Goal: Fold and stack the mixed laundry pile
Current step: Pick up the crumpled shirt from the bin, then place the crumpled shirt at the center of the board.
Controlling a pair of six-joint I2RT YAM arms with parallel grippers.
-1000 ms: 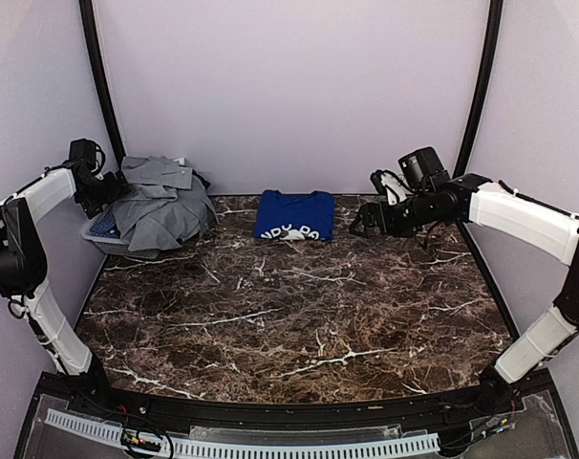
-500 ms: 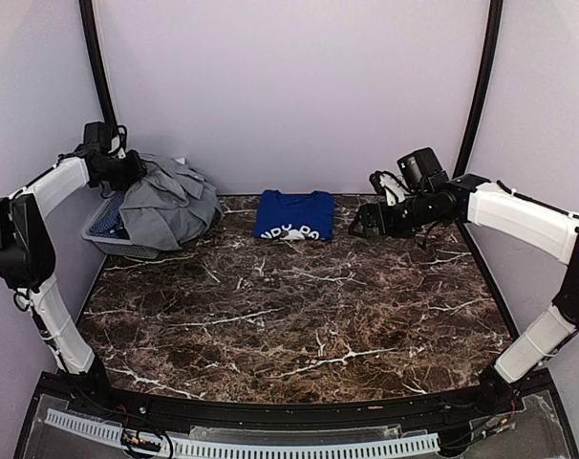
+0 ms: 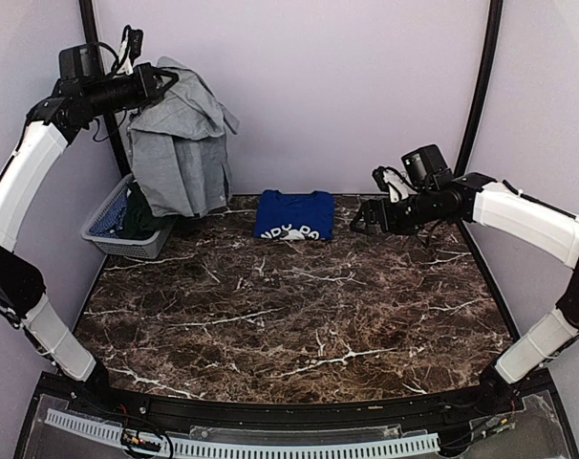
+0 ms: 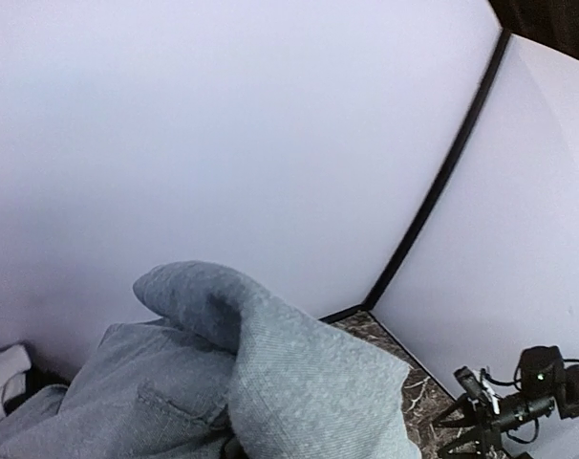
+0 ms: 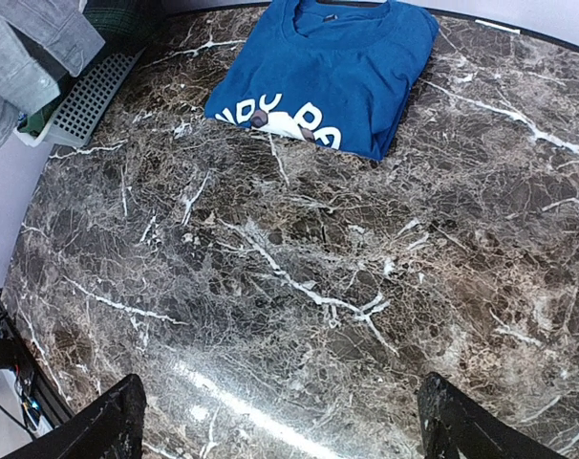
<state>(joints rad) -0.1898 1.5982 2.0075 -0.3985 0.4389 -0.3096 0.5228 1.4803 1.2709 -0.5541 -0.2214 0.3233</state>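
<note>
High at the back-left corner, left gripper is closed on a bunch of the light-grey shirt; fingers are buried in cloth in the wrist view, but the garment hangs from that one spot; its lower hem dangles just above the mesh basket. The single pinch up top lets the fabric drape under its own weight, likely so it clears the basket and shakes out before being laid flat; where on the shirt the grip sits (collar, shoulder or seam) cannot be told.

Basket holds a dark-green piece in a heap; more may lie under it, hidden.

Blue T-shirt lies folded at the far centre of the marble table, white print facing up; judged done, and the natural base for the stack.

Right gripper has its jaws spread wide and holds nothing; it hovers over the table just right of the blue T-shirt, plausibly waiting to take a second corner of the grey shirt.

Risk: a one-point hold may let the cloth twist or land bunched.
</note>
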